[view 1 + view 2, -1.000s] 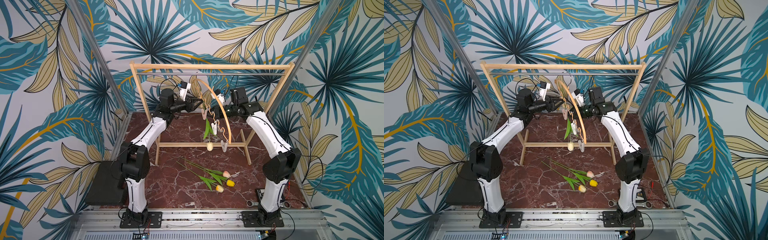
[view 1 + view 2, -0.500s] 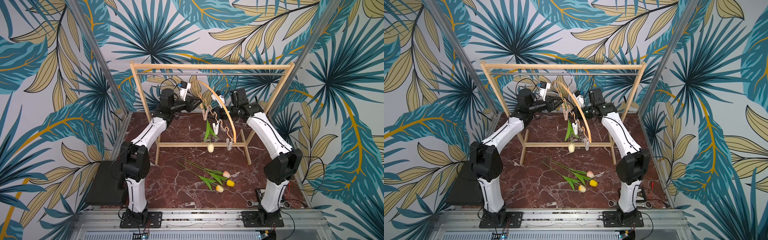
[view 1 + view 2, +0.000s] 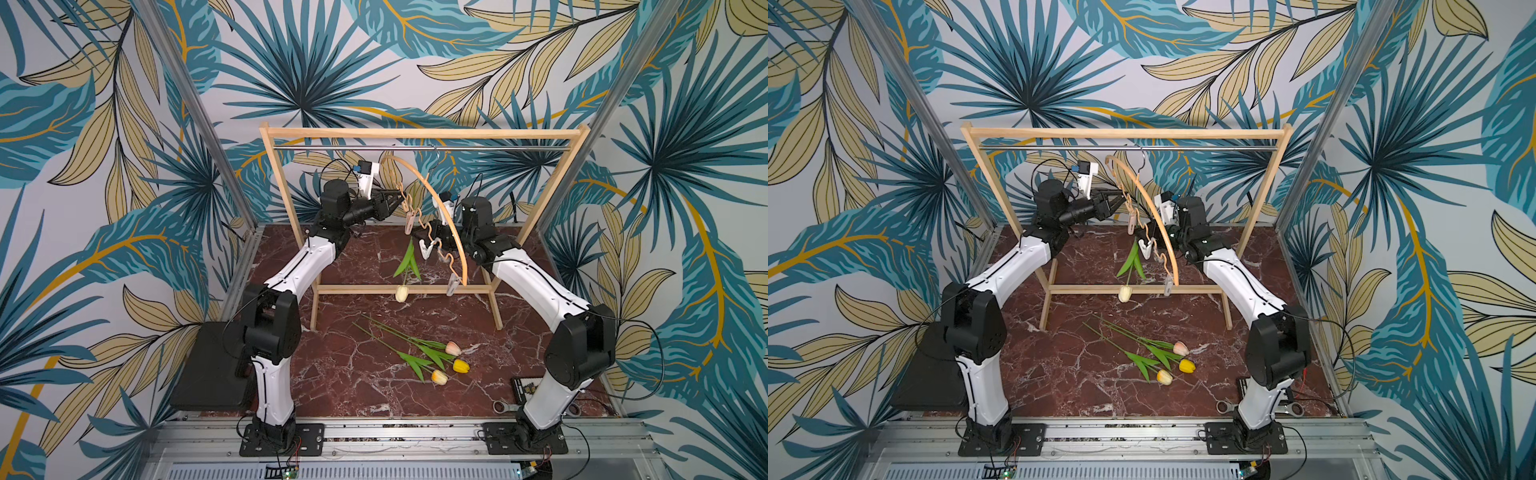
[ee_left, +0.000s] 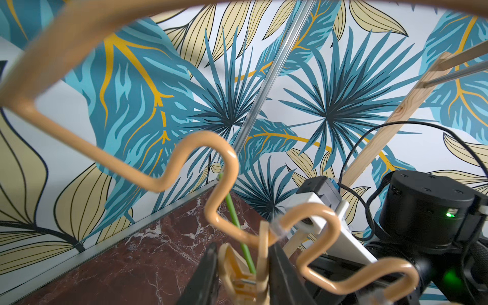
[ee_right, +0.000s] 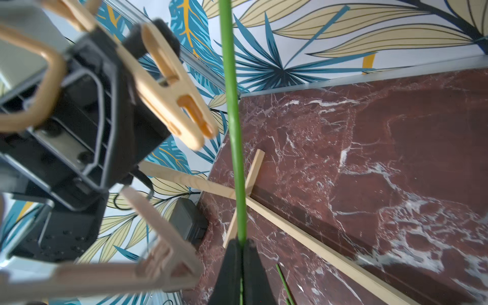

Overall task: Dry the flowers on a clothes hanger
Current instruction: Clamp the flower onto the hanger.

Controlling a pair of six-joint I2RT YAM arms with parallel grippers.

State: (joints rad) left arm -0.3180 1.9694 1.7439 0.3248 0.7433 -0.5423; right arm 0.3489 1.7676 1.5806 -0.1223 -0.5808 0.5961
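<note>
Left fingers pinching clip, right fingers stem

Robot lab cell: leaf-print panels, aluminium mounting rail.

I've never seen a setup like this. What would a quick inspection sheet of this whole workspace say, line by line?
Surface: dark red marbled table, no spills seen.
Job's things: hanger hooked on the rail, turned edge-on; cream tulip hangs head down; pink tulip, yellow tulip and orange tulip lie on the table.
Clutter: spanner by the right arm's base; black pad beside the left arm.
Grippers: left gripper squeezes a clothes peg on the hanger; right gripper shut on the cream tulip's stem, not yet in the peg.
Cables: black cable loops off the right arm.
Surroundings: wooden rack; leaf-patterned walls.
</note>
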